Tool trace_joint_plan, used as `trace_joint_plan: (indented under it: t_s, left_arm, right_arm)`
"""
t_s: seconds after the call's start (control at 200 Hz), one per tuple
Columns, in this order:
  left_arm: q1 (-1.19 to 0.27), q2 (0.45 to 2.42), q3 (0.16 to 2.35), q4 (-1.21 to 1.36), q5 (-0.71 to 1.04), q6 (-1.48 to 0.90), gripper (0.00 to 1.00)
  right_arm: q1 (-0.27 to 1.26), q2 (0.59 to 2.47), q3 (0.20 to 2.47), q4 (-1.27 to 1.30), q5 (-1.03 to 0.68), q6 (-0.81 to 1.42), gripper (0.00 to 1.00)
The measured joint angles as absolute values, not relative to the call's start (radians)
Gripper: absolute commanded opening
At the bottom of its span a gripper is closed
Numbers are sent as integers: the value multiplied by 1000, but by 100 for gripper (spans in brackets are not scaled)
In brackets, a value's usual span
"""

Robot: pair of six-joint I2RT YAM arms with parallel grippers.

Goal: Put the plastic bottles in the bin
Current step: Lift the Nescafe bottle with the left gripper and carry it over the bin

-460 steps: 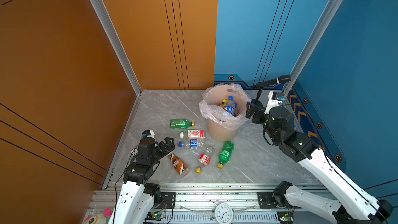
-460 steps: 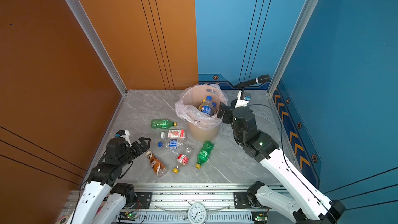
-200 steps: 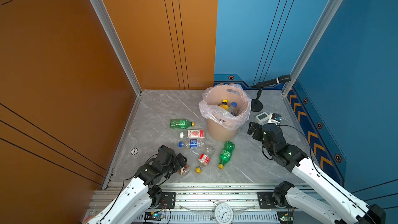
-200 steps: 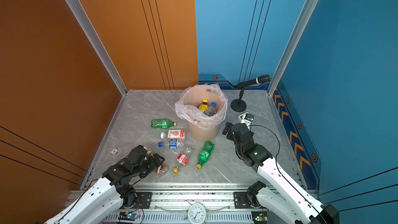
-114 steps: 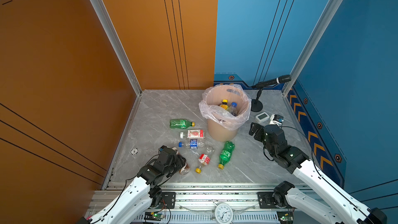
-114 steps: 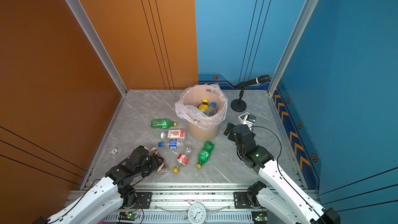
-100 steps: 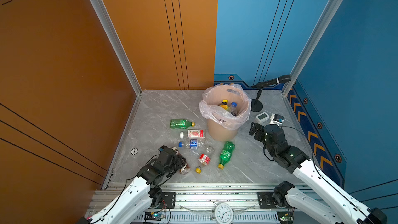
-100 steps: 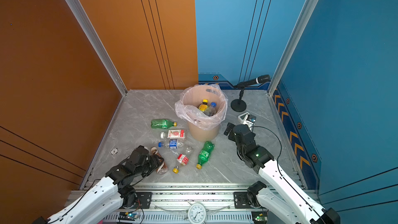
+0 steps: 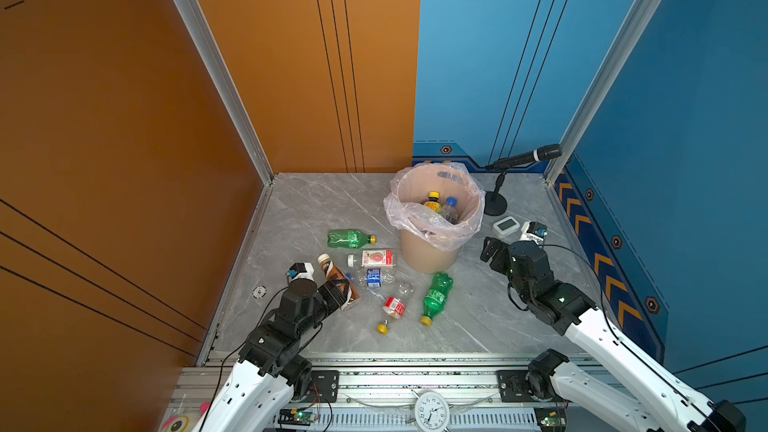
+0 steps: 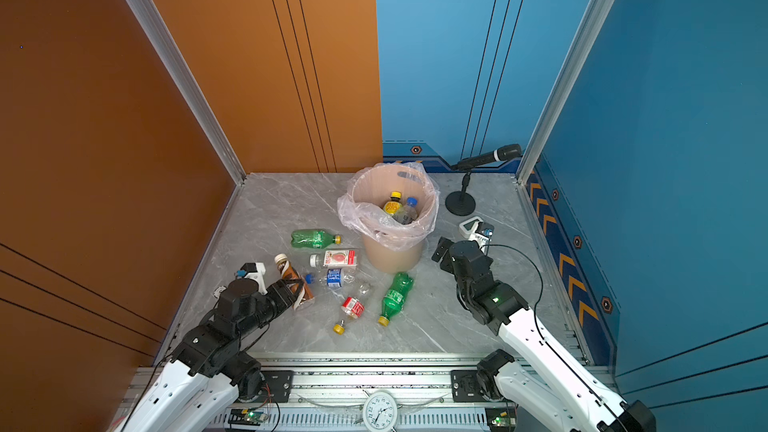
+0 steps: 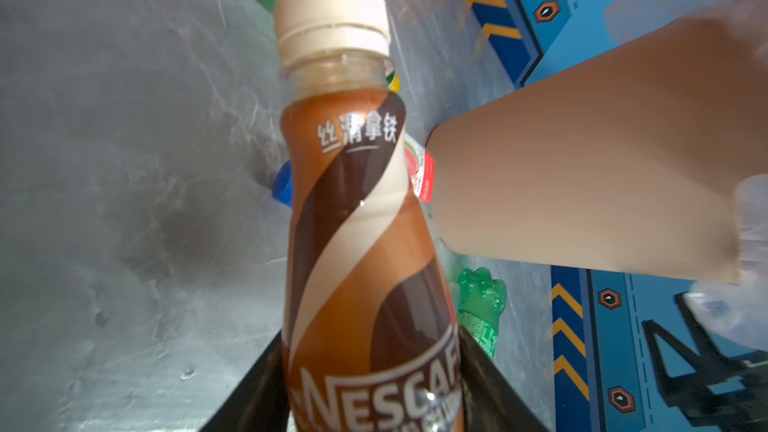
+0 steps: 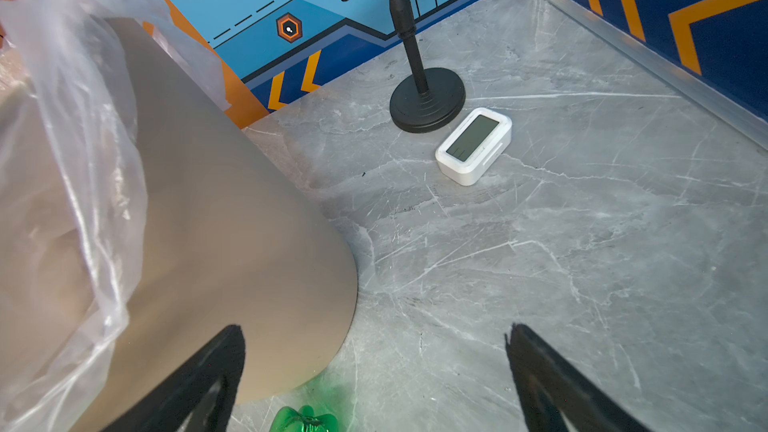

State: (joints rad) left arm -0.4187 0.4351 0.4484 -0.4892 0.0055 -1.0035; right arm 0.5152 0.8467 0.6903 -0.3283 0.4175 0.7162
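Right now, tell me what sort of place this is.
Probably a robot test booth, not a real room: orange and blue panel walls on aluminium framing, a desk microphone beside the bin, and an analogue clock by the front rail.

Bright even light, blurred wrist-view edges

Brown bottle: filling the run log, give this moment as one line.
left claw: shut on brown bottle | right claw: open, empty, beside bin | brown bottle: not yet in bin
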Motion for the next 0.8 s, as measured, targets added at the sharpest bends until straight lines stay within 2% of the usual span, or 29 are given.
trace_joint_plan:
  t_s: [0.25,0.521,0.796]
  left_arm:
    - [-406,491,614,-453,-15,-826,51]
    - [-416,749,889,-333,-14,-626,51]
    - [-487,1012,1105,-195,-4,-488,50]
  right_arm:
    - [510,843,690,-328,414,723,100]
    - [506,818,690,-329,414,723,100]
    - [491,796,690,-329,413,723,100]
